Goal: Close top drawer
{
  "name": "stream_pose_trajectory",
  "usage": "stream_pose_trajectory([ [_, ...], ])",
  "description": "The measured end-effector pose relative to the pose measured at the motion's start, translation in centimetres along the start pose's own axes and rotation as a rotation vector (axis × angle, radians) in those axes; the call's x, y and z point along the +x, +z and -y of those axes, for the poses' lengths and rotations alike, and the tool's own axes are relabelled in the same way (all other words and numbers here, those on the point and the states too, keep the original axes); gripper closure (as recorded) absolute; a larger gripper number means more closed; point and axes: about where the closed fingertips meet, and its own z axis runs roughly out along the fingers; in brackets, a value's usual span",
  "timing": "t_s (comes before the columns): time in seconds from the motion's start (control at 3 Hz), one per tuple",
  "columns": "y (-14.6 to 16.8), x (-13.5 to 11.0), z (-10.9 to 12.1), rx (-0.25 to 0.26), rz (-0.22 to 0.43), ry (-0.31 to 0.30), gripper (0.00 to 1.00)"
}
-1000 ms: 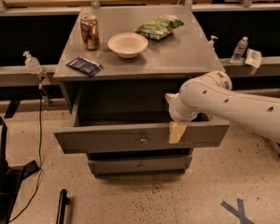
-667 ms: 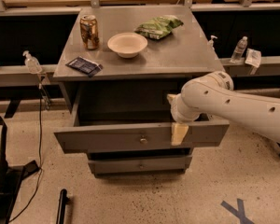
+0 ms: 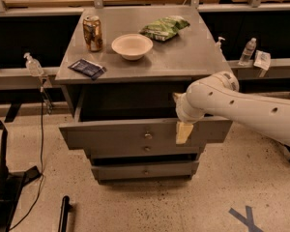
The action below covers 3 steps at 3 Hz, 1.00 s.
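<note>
Grey top drawer point(image 3: 116, 134) stands pulled open, claw point(image 3: 183, 132) at its front.

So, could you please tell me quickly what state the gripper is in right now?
The gripper: at the front of the top drawer, right of the knob; open.

Matt grey top drawer point(image 3: 111, 137) with shiny metal knob point(image 3: 148, 136), smooth cream plastic gripper point(image 3: 183, 132) at its front, glossy can point(image 3: 93, 33)
</note>
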Motion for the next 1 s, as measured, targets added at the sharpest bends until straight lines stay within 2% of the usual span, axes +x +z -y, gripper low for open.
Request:
stream_pose_trajectory([
  [0.33, 1.6, 0.3, 1.8, 0.04, -0.006, -0.005, 0.0],
  [0.67, 1.6, 0.4, 1.8, 0.04, -0.006, -0.005, 0.0],
  [1.0, 1.9, -0.2, 4.3, 0.1, 0.003, -0.03, 0.0],
])
